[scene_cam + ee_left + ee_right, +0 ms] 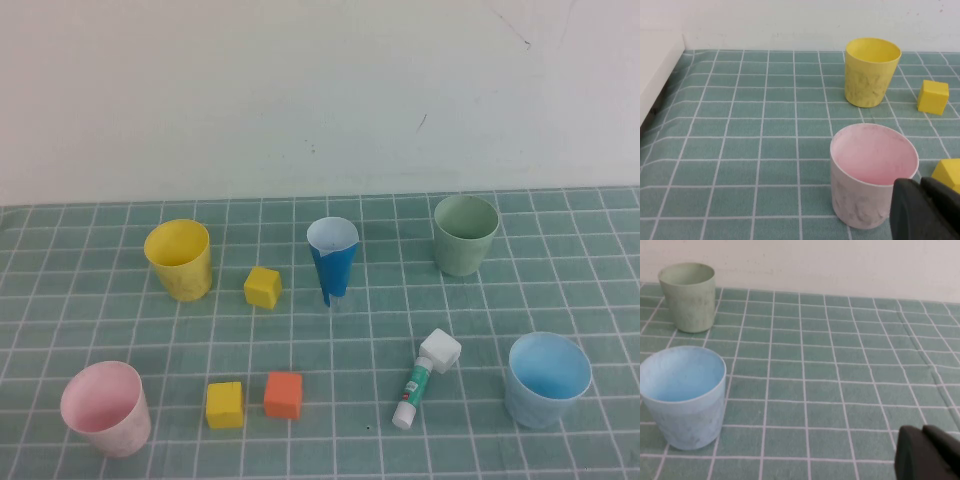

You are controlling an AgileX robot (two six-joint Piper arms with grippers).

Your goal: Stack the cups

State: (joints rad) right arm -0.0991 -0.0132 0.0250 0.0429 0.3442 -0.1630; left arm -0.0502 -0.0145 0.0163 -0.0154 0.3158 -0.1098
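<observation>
Teal cloth ruled in a white grid covers the surface (120,330), with a plain pale wall behind. Neither arm shows in the high view. Only a dark tip of the left pincer (925,210) enters the left wrist view's lower right corner, shut and empty, just beside the pink cup (106,408). The right pincer (930,452) is likewise a dark tip, cut off by its frame's lower right corner, closed on nothing.

All four cups are tapered, matt and mottled, standing upright and apart: light blue cup (547,379) lower right, pink lower left, yellow cup (179,259) upper left, pale green cup (465,234) upper right. At centre stands a dark-blue cone (332,258), white inside. Only the high view shows the glue stick (425,378) and orange cube (283,394); the left wrist view also shows the two yellow cubes (263,287).
</observation>
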